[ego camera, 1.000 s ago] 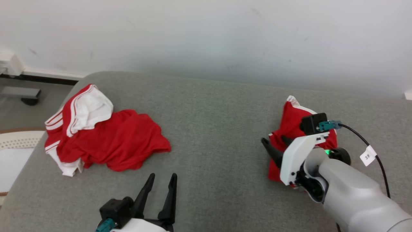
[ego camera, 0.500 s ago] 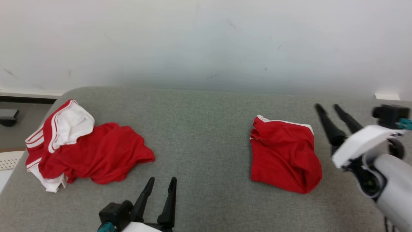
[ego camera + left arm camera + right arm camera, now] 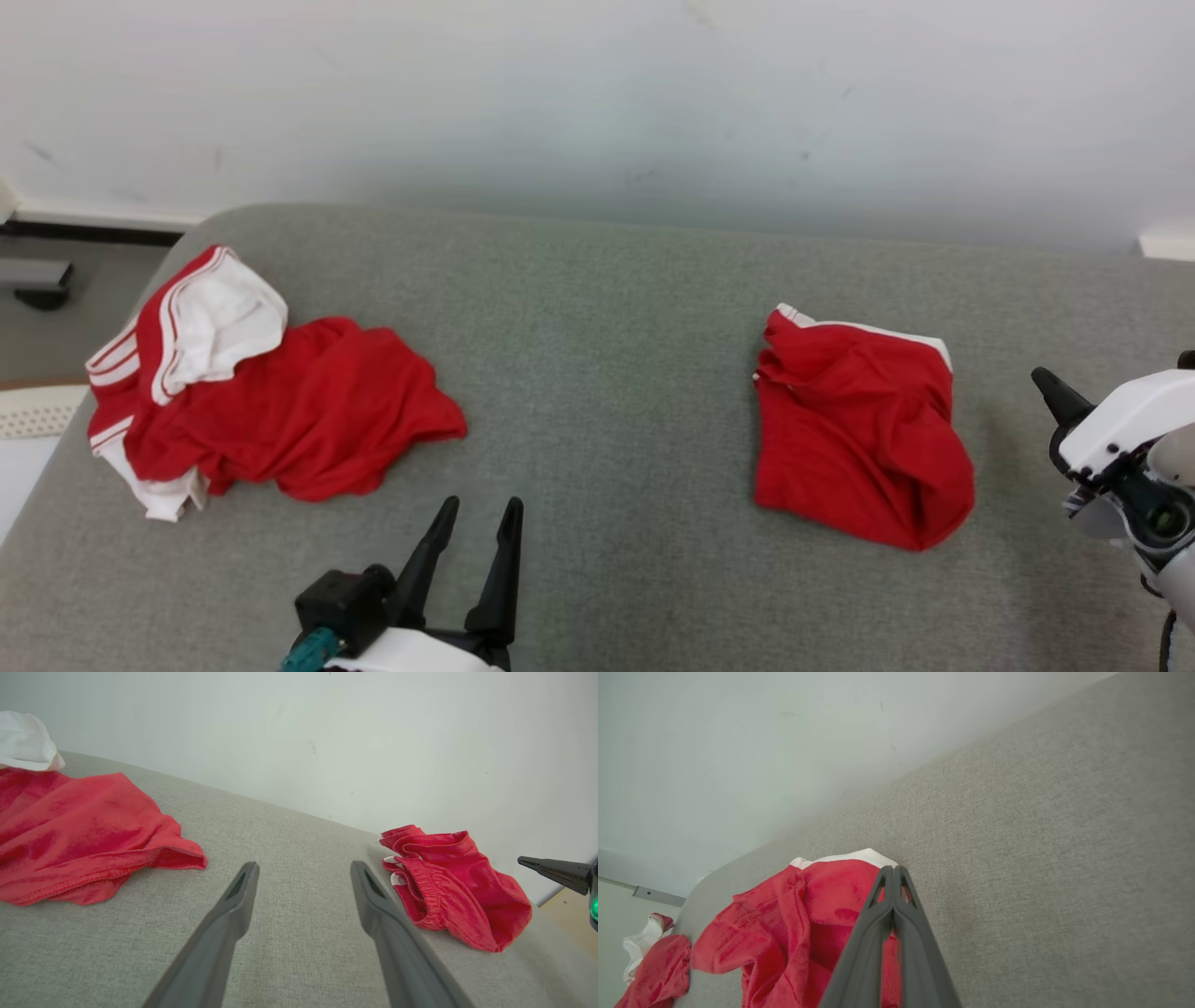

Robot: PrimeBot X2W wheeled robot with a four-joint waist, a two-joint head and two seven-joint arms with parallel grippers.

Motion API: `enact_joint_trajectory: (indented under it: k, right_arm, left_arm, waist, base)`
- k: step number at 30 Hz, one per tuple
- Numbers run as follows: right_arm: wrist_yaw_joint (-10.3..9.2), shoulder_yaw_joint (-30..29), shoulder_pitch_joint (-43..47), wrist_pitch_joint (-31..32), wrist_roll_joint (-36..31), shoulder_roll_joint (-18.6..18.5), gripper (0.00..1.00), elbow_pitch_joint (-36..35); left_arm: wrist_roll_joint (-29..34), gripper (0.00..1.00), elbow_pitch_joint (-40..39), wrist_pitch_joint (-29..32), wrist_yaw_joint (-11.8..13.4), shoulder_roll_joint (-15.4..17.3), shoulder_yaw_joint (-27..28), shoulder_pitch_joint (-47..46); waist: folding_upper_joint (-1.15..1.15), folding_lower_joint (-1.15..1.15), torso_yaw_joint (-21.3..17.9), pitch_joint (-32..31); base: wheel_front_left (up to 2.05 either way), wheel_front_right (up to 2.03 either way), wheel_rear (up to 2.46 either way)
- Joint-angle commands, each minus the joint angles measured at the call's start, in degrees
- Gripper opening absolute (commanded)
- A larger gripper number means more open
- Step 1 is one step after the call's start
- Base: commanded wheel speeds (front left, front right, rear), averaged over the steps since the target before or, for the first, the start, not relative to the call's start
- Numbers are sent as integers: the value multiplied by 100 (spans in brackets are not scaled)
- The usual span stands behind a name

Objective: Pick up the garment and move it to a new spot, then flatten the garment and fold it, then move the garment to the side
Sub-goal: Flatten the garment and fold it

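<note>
Toward the right end of the grey cushion (image 3: 607, 299), about midway between its far edge by the wall and its near edge, lies the folded red garment (image 3: 854, 434). It is a compact, roughly square packet with soft creases. A white band runs along its far edge, and its near right corner bulges into a rounded lump. From the left wrist view a gathered elastic hem shows on the side that faces the cushion's left end.

The right gripper (image 3: 1046, 381) hangs just beside the garment's right side, clear of it, its two dark fingers pressed together and holding nothing. The head view cuts most of this gripper off at the picture's right edge, so a single dark tip shows there. In the right wrist view the closed fingers cover part of the red cloth.

The left gripper (image 3: 483, 504) sits at the cushion's near edge, fingers spread wide and empty.

A crumpled red and white garment (image 3: 280, 411) lies at the cushion's left end, well apart from the folded one. Its shape is hard to make out in the heap.
</note>
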Motion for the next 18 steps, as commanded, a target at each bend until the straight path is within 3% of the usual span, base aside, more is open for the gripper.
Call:
enact_joint_trajectory:
  k: [1,5,11,18]
  right_arm:
    - [2,-255,-87,430,436,68,0,172]
    - [2,-580,-176,1477,1100,208,0,317]
    - [2,-759,-29,2509,1579,302,0,140]
    - [3,-991,469,3404,1842,303,0,-1098]
  left_arm:
    - [-34,100,10,1,9,23,15,-76]
    - [-84,100,24,1,17,24,14,-127]
    - [-152,100,25,1,41,24,-7,-168]
    - [-183,100,72,1,54,24,13,-71]
  waist:
    - [0,0,137,159]
    - [0,0,273,254]
    - [0,0,389,246]
    - [0,0,420,119]
  base:
    - [0,0,0]
    - [0,0,0]
    - [0,0,0]
    - [0,0,0]
